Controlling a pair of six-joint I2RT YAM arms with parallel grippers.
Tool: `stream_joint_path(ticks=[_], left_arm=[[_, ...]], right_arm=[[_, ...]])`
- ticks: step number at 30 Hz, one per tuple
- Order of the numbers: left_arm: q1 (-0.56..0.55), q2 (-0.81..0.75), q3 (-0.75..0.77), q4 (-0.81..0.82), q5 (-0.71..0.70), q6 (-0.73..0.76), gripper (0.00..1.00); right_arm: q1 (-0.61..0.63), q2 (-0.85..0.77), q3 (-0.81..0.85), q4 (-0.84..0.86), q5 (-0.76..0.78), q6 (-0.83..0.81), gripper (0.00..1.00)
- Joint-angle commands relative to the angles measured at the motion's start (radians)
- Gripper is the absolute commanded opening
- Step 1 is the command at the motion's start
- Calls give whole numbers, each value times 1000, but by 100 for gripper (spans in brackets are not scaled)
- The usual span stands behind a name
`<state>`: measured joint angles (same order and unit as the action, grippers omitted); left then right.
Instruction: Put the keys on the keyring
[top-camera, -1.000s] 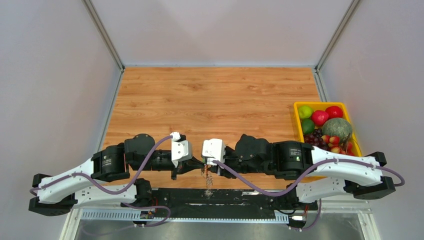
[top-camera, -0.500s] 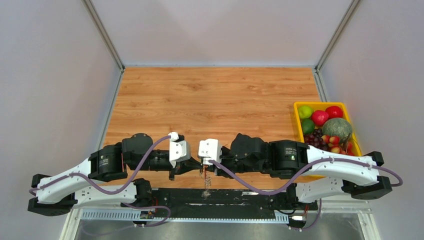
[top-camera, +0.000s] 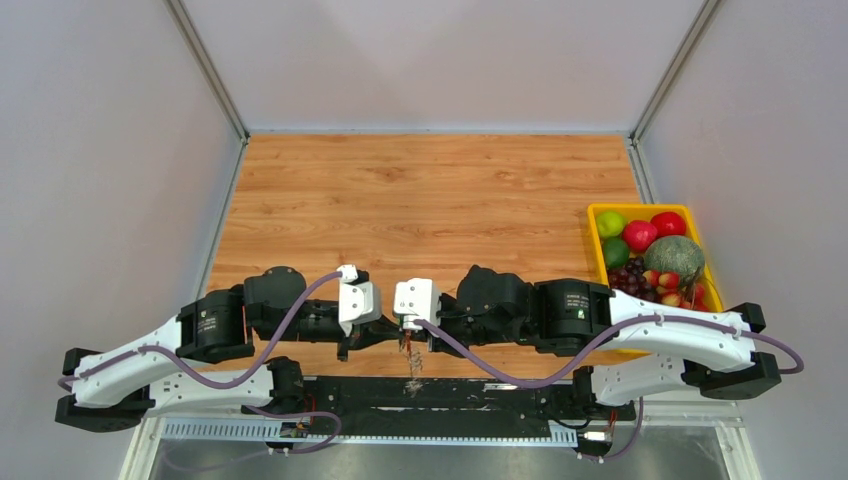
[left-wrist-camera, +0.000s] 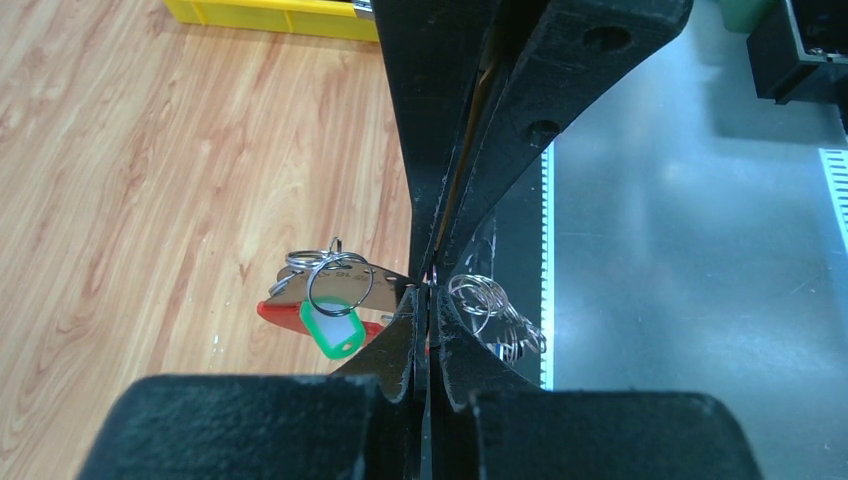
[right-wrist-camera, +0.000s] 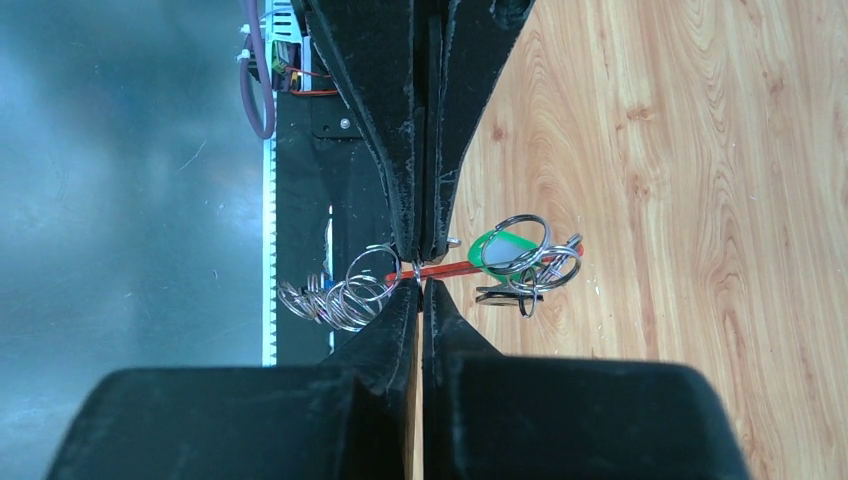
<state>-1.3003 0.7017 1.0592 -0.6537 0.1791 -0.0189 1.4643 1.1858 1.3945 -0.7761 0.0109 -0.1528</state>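
Both arms were nose to nose over the middle of the tabletop's near edge. As far as I could tell, the left gripper (left-wrist-camera: 421, 310) and right gripper (right-wrist-camera: 420, 295) were each clamped tight on the keyring (right-wrist-camera: 470, 267), pinching its red loop at nearly the same spot, with the green tag (left-wrist-camera: 333, 330) and split rings (left-wrist-camera: 335, 280) on the table side and the coiled chain (right-wrist-camera: 335, 298) dangling past the edge. Looked like the threading step to me, but I couldn't pick out any keys for sure, so the next move probably needed one arm holding steady while the other let go and fetched a key
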Motion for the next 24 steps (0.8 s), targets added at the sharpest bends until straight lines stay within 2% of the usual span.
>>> stream_joint_path(ticks=[1,6,11,15,24], left_arm=[[3,1,50,38,19,16,0],[3,-15,38,61,23,17,2],[2,-76,2,131,33,17,26],[2,-114,-33,176,35,13,35],[3,-115,-82,241,10,10,39]], right_arm=[[-6,-9,18,6,-36,-15,0],[-7,-51,-26,72,-40,-18,0],[-7,-96,-66,142,-13,-2,0],[-7,-131,-100,208,6,10,0],[-7,-207,-163,358,61,27,0]])
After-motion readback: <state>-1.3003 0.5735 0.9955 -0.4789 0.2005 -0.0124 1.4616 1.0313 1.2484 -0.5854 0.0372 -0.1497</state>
